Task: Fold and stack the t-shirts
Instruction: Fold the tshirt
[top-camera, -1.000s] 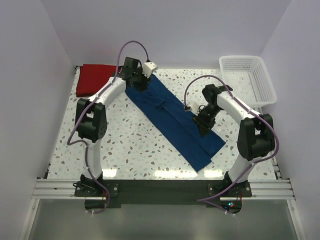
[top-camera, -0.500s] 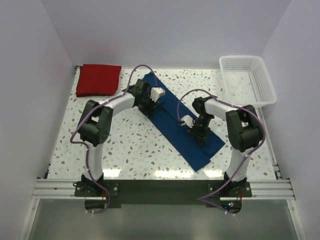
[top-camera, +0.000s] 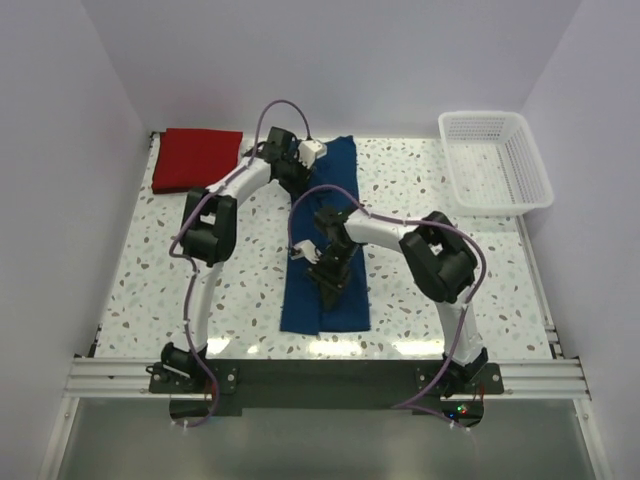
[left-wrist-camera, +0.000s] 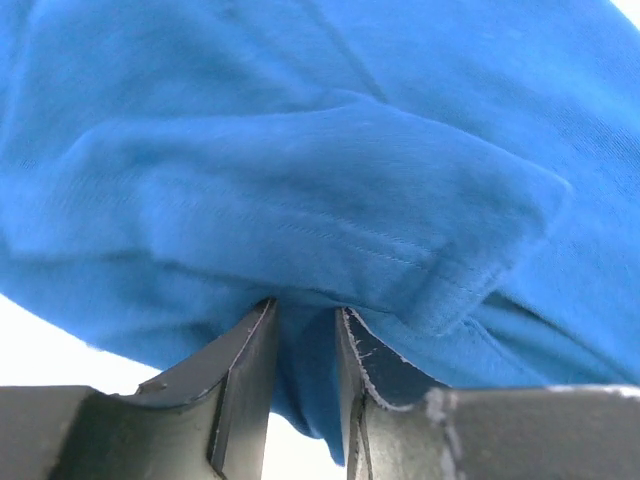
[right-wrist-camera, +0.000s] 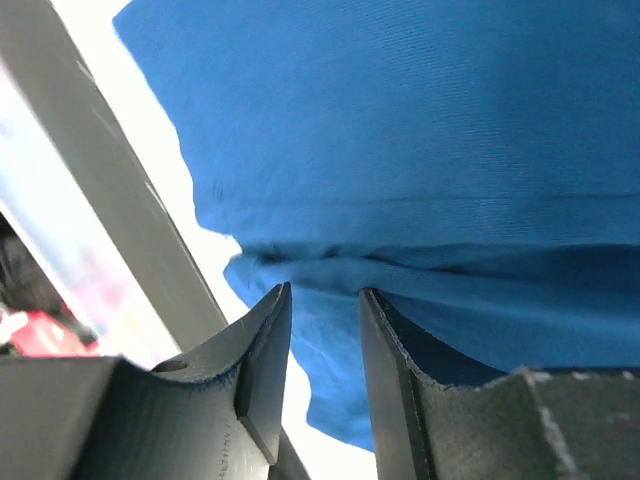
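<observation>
Speckled table (top-camera: 240, 290), red shirt (top-camera: 197, 158) overhead only; wrist views all blue shirt (left-wrist-camera: 300, 150).

We see a robotics lab cell: plain white walls (top-camera: 50, 150) box in a speckled tabletop (top-camera: 240, 290). The left arm (top-camera: 205, 225) and right arm (top-camera: 440, 265) are bolted to an aluminium rail (top-camera: 110, 377) (purple cables (top-camera: 283, 102) looping loose) at its edge.

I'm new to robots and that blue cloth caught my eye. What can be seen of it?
The blue t-shirt is cotton-looking cloth folded into a long strip, lying on the speckled table from far to near. The left gripper is part open at its far end; the right gripper is part open at a fold in its near half.
</observation>
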